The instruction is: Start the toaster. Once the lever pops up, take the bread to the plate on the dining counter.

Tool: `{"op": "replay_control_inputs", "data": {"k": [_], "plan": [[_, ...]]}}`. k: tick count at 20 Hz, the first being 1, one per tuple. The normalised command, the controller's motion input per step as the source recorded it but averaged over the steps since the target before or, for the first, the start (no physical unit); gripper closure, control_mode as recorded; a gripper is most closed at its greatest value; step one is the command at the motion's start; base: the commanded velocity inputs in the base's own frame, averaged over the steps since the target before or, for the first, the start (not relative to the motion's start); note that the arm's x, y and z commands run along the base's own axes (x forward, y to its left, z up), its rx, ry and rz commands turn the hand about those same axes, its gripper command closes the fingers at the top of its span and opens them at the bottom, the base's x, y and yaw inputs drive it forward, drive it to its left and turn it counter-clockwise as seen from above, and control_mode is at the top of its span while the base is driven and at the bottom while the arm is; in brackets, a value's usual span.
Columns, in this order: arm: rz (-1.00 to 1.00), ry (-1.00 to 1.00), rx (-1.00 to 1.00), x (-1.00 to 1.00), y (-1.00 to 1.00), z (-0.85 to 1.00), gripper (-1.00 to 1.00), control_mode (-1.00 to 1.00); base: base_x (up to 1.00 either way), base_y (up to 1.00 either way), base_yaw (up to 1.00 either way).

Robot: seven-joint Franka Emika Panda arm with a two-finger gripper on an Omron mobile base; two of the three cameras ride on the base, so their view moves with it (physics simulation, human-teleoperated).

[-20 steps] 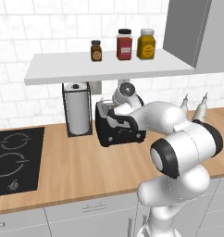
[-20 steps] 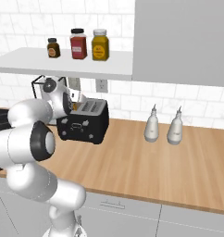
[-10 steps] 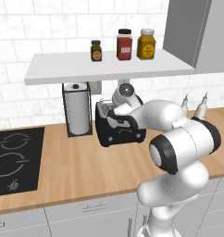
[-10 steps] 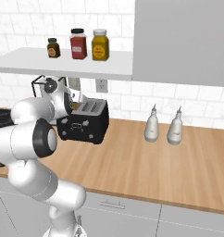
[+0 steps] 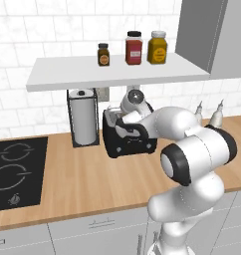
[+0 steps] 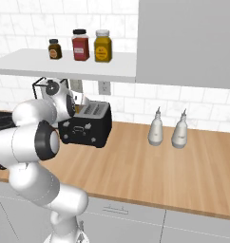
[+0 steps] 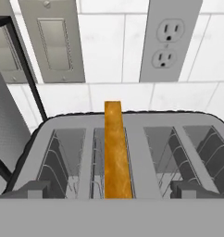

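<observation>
The black toaster (image 5: 128, 142) (image 6: 86, 127) stands on the wood counter by the back wall. Seen from the hand, its grey slotted top (image 7: 146, 152) is just below the camera. The bread (image 7: 116, 148) stands on edge in the second slot from the left, and its orange tip (image 6: 79, 109) shows behind the arm. My gripper (image 7: 113, 189) hangs open right over the toaster top. One fingertip (image 7: 36, 188) is on each side, wide of the bread and not touching it. The plate and the dining counter are out of view.
A black paper-towel holder (image 5: 83, 122) stands just left of the toaster. A white shelf (image 5: 112, 69) with three jars hangs low above it. Two white bottles (image 6: 167, 130) stand to the right and a black hob (image 5: 15, 172) to the left. A wall outlet (image 7: 167, 39) is behind.
The hand has edged slightly left and down over the toaster. The jaws stay wide open and the bread has not moved.
</observation>
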Motion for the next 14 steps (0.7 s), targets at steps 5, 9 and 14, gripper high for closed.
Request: {"op": "replay_control_inputs", "data": {"k": [5, 9, 14], "plan": [[0.0, 0.04, 0.0, 0.0, 0.0, -0.11, -1.0, -1.0, 0.0, 0.0, 0.0], [0.0, 0.05, 0.0, 0.0, 0.0, -0.15, -1.0, -1.0, 0.0, 0.0, 0.0], [0.0, 0.01, 0.0, 0.02, 0.0, -0.05, -1.0, -1.0, 0.0, 0.0, 0.0]]}}
